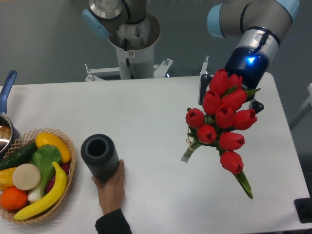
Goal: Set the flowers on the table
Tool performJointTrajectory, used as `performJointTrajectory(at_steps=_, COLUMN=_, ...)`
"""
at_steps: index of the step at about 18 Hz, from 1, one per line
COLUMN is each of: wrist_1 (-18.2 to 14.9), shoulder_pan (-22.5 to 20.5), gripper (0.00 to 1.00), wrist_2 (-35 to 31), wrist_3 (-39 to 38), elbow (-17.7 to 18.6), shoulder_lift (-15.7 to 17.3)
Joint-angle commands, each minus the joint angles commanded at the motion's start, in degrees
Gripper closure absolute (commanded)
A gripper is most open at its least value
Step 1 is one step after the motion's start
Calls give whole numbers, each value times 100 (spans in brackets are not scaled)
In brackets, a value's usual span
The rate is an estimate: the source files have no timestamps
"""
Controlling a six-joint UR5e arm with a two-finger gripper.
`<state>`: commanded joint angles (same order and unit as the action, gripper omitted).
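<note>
Red tulip buds, about nine, make up the flowers [222, 117], which are seen over the right half of the white table [146, 107]. Part of a brand name in white letters is shown on the gripper; a small unreadable sticker is seen on the robot's base column [130, 44]. The bunch is positioned directly below and in front of the gripper [229, 90], so that the claw is almost wholly covered by the blooms; only dark fingers are seen at the left and right of the bunch. Whether the claw is clenched on the stems or released cannot be told. A blue light is lit on the wrist above. Green leaves are spread between the buds, one long leaf is pointed down to the right, and the pale stem ends are angled down to the left, well above the tabletop.

At the left, a dark ribbed cylindrical vase [100, 157] is held upright by a person's hand [111, 187]. A wicker basket [68, 178] of fruit and vegetables is placed at the left edge.
</note>
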<state>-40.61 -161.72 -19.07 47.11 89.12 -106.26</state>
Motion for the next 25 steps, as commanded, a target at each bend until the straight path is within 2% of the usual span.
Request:
performJointTrajectory(at_steps=3, wrist_1=0, shoulder_pan=0, gripper=60, wrist_2=0, wrist_3=157, elbow=140, shoulder_lift=44)
performJointTrajectory(at_steps=14, wrist_1=-17, shoulder_pan=-114, gripper=59, wrist_2=-166, wrist_3=237, elbow=132, shoulder_lift=202)
performJointTrajectory(at_steps=25, wrist_1=-35, shoulder_pan=-44, gripper=59, wrist_2=-2608, wrist_3=255, elbow=237, shoulder_lift=650)
